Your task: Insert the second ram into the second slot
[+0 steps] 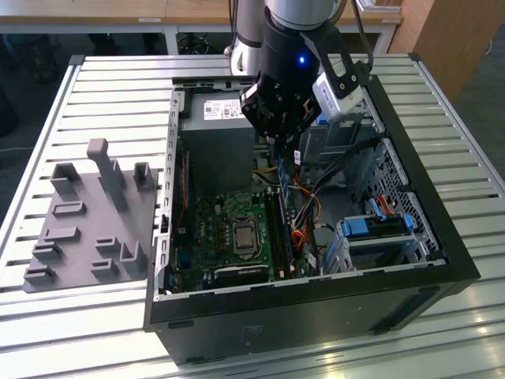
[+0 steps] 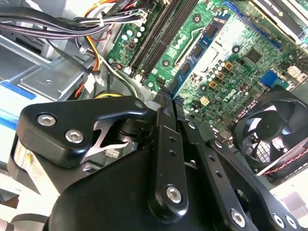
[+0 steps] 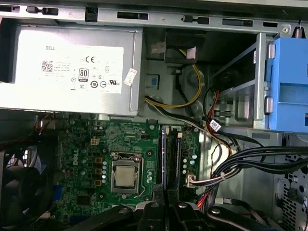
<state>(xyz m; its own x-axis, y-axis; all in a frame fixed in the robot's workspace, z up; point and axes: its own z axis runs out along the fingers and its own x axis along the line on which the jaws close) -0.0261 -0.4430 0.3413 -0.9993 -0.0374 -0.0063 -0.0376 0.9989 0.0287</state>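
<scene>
Pincer (image 1: 282, 148) over motherboard (image 1: 229, 229); exterior view shows grey fixture (image 1: 87, 225).

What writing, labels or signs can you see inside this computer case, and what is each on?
Power supply: white label bearing a brand word, certification marks and codes; the small print is unreadable.
Motherboard: white brand lettering beside the processor socket.
Cable tag: too small to read.
</scene>
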